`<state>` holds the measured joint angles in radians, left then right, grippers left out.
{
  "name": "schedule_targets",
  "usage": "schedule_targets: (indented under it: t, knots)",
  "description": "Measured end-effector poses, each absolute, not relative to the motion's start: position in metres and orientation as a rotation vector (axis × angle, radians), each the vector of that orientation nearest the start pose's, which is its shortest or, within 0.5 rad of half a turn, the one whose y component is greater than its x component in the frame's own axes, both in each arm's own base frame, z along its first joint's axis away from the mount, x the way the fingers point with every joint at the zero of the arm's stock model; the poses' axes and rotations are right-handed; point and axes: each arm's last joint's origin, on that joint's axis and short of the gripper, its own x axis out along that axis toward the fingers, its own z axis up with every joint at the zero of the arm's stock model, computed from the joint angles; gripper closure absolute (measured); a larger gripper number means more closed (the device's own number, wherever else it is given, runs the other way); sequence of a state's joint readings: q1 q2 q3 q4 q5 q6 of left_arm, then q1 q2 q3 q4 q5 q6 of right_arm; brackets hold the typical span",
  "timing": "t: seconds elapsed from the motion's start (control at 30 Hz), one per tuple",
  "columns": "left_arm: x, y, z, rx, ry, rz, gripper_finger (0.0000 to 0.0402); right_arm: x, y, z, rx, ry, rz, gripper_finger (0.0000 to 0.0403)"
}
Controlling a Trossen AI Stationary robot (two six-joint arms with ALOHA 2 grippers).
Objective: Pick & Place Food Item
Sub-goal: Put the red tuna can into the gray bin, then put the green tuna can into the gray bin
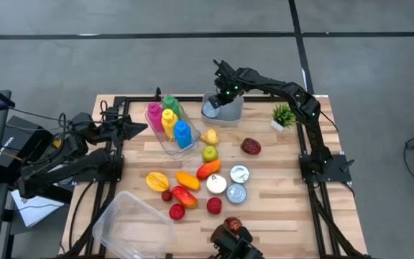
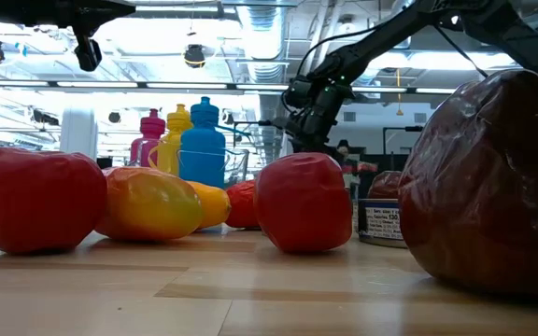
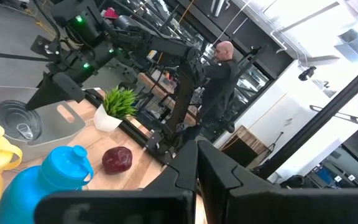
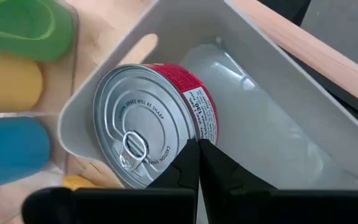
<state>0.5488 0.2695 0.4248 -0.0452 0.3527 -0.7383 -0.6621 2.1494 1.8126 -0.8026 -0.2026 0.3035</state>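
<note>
Can [image 4: 157, 124] lies in grey bin [image 4: 272, 118], just below closed, empty right gripper [image 4: 199, 144].

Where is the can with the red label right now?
The red-labelled can sits inside the grey bin at the table's far edge, right of the clear tray of bottles, with the shut right gripper just above it.

Can [image 4: 148, 121] — red label, silver pull-tab lid, upright, unopened. Sits inside the grey bin [image 4: 272, 106], tucked into the corner nearest the coloured bottles; rest of the bin floor bare. From above, grey bin [image 1: 225, 109] stands at the far edge of the table, just beside the clear tray of bottles — can [image 1: 210, 109] at its left end. Left wrist view shows the can's lid [image 3: 17, 121] within the bin wall [image 3: 61, 124].
</note>
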Motion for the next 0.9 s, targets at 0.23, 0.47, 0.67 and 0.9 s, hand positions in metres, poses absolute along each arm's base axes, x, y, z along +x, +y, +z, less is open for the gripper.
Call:
schedule_targets:
  t: [0.23, 0.47, 0.67, 0.9]
  knots:
    - [0.084, 0.040, 0.281, -0.687, -0.167, 0.150, 0.0402, 0.363, -0.275, 0.212, 0.763, 0.985, -0.578, 0.0403]
    - [0.084, 0.040, 0.281, -0.687, -0.167, 0.150, 0.0402, 0.371, -0.274, 0.197, 0.784, 0.987, -0.585, 0.0403]
    - [0.084, 0.040, 0.281, -0.687, -0.167, 0.150, 0.0402, 0.370, -0.275, 0.197, 0.790, 0.991, -0.609, 0.0380]
    - [0.084, 0.040, 0.281, -0.687, -0.168, 0.150, 0.0402, 0.371, -0.276, 0.198, 0.779, 0.983, -0.605, 0.0278]
